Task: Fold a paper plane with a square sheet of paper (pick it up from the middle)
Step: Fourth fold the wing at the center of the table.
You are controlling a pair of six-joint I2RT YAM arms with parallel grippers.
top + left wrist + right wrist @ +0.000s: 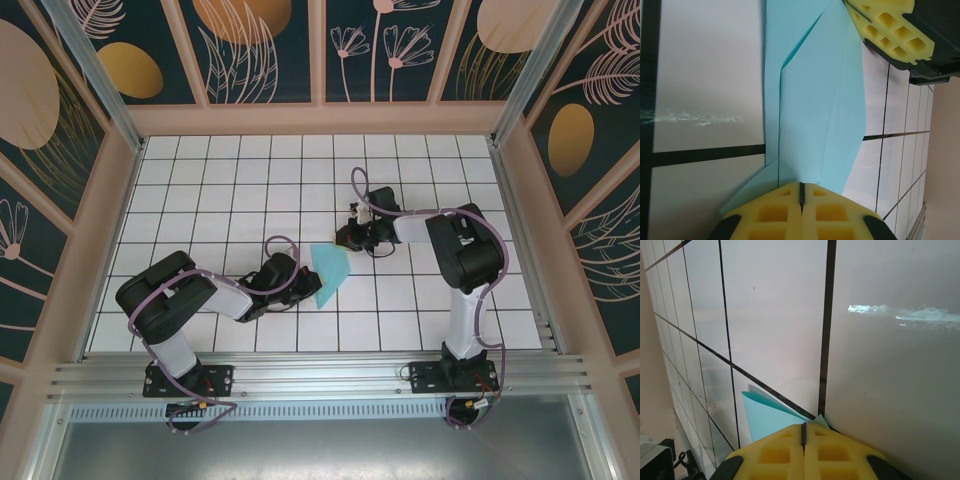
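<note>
The light-blue sheet of paper [330, 275] lies folded into a creased, pointed, plane-like wedge at the middle of the table. In the left wrist view the paper [820, 100] lies flat with a long crease, and my left gripper [801, 189] is shut with its yellow pads over its near end. From above, the left gripper [304, 286] sits at the wedge's left edge. My right gripper [344, 240] is at its far corner, where its pads [890, 22] also show. In the right wrist view the right gripper [803, 429] is shut, and the paper [765, 415] shows under its tips, one flap slightly raised.
The white grid-tiled table [220, 180] stretches out on all sides of the paper. Patterned walls with pale frames enclose it. An aluminium rail [320, 375] runs along the near edge by both arm bases.
</note>
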